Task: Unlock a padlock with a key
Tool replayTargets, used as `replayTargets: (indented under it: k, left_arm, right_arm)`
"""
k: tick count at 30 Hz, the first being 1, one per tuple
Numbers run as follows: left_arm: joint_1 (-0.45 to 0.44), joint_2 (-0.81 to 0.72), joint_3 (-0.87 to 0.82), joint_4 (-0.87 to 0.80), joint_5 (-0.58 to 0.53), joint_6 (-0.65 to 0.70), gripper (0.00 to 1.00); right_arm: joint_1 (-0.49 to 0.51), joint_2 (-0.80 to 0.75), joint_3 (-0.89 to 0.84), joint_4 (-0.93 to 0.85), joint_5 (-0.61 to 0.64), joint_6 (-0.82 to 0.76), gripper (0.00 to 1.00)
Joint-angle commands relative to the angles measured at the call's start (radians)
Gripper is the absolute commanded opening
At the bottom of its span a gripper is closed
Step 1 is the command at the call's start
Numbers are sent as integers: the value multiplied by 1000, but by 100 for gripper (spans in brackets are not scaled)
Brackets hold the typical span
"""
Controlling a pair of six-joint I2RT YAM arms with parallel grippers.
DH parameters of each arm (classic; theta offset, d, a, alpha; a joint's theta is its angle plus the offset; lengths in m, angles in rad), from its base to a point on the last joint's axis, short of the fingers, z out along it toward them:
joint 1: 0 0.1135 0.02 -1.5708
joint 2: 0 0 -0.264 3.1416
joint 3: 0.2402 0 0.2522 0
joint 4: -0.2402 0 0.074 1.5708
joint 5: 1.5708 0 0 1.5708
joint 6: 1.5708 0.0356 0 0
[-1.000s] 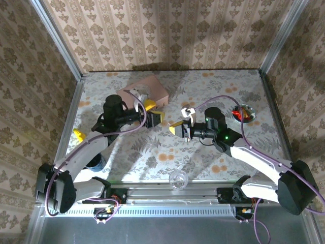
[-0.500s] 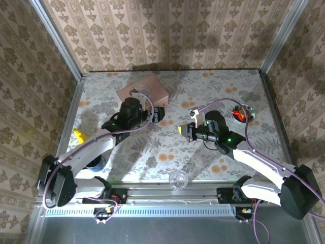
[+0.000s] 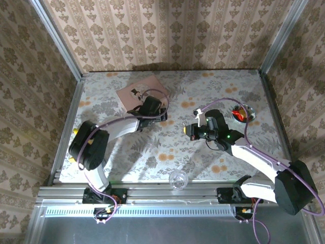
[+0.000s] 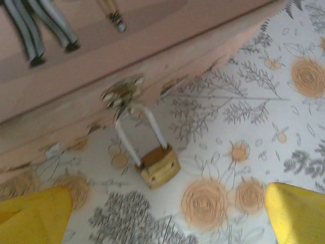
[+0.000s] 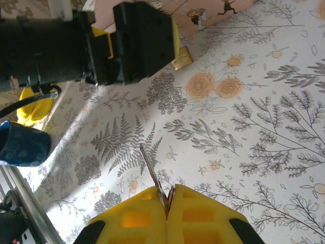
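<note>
Brass padlock (image 4: 159, 166) hooked on the pink box (image 4: 167, 61) latch, body on the desk (image 4: 284, 127) — left claw (image 4: 162, 218) spread wide at its 6 o'clock, right claw (image 5: 166, 203) pinching the key (image 5: 151, 168) — off toward 3 o'clock.

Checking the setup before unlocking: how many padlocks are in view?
1. The padlock hangs from the clasp of the pink box, just ahead of the open left tool. Others may be hidden behind the box.
</note>
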Motion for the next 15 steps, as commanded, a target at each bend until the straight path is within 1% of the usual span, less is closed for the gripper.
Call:
replayTargets:
  k: [1, 4, 9, 15]
  left_arm:
    - [7, 52, 74, -111, -51, -19, 98]
    - [21, 80, 87, -108, -59, -13, 98]
    - [48, 115, 102, -98, -35, -29, 97]
    - [72, 135, 123, -112, -41, -32, 97]
  right_arm:
    - [-8, 7, 5, -19, 7, 21, 0]
    - [-12, 9, -3, -9, 10, 21, 0]
    - [-27, 18, -12, 13, 10, 24, 0]
    - [-52, 35, -7, 23, -14, 24, 0]
